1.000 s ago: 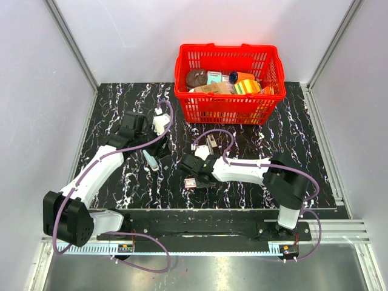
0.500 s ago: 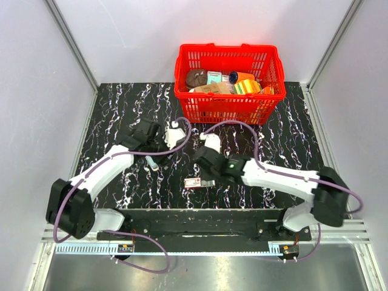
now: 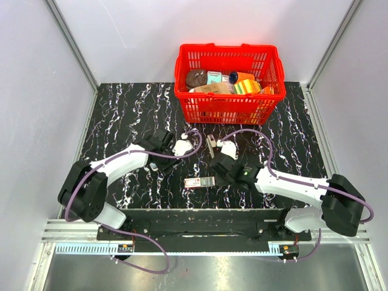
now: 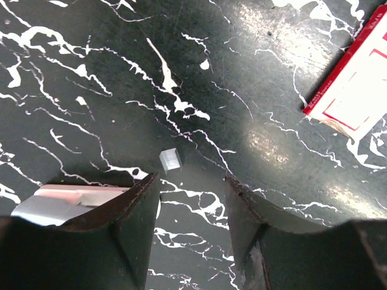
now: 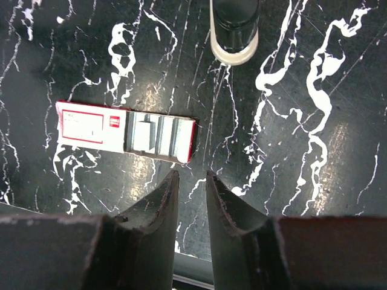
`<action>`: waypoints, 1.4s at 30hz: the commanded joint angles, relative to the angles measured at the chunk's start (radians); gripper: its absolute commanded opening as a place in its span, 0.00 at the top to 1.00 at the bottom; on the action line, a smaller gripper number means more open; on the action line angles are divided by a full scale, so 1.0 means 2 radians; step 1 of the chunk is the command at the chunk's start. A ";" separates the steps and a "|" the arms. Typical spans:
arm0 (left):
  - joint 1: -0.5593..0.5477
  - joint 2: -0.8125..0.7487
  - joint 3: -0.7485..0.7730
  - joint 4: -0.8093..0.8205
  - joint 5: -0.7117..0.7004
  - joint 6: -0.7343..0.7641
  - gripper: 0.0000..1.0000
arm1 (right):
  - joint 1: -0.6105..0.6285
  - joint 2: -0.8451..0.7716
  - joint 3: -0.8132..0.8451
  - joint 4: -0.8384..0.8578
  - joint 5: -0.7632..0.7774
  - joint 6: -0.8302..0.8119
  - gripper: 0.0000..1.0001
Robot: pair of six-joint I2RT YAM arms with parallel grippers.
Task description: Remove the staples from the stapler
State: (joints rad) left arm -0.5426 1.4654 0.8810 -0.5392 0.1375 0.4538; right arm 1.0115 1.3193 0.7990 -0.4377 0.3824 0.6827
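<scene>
**A:** Where's the stapler [image 5: 234, 27]?

**B:** Lying on the desk [image 5: 314, 199], straight ahead of the right gripper [image 5: 191, 174] and a touch to its right, well clear of the fingertips. Nothing holds it. I can't tell whether its magazine is open.

**A:** And that gripper?

**B:** Empty, with the jaws only a narrow slit apart. That's my 1st worry. Going forward like that, it would likely shove the slim stapler along the slick desk instead of straddling it, so it should widen first.

**A:** Anything else close by?

**B:** The staple box [image 5: 91, 125] sits just ahead and to its left, drawer slid out with strips [image 5: 145, 134] showing. A leftward sweep could clip it and scatter them.

**A:** The left gripper [image 4: 192, 179]?

**B:** Spread wide, empty, low over the desk. 1 small staple clump [image 4: 170, 160] lies just ahead of it, nearer 1 finger than the other. A pinch slightly off could flick it away or break it apart.

**A:** Both arms together?

**B:** The 2 grippers are near each other, so reaching for the stapler at once risks a knock.
</scene>
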 commanded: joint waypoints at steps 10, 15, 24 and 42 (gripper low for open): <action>-0.007 0.079 0.041 0.026 -0.060 -0.058 0.49 | -0.012 -0.028 -0.010 0.047 -0.010 -0.001 0.70; -0.007 0.084 0.053 0.023 -0.053 -0.067 0.49 | -0.015 -0.029 -0.013 0.052 -0.016 -0.002 0.70; -0.007 0.068 0.042 0.023 -0.018 -0.062 0.50 | -0.019 -0.030 -0.016 0.054 -0.021 -0.002 0.71; 0.004 0.068 0.047 0.039 -0.036 0.003 0.50 | -0.029 -0.041 -0.028 0.062 -0.031 -0.001 0.71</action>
State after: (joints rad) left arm -0.5415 1.6039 0.9874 -0.5022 0.1078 0.4015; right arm 0.9695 1.2682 0.7513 -0.3531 0.3370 0.6823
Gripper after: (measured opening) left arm 0.506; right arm 0.294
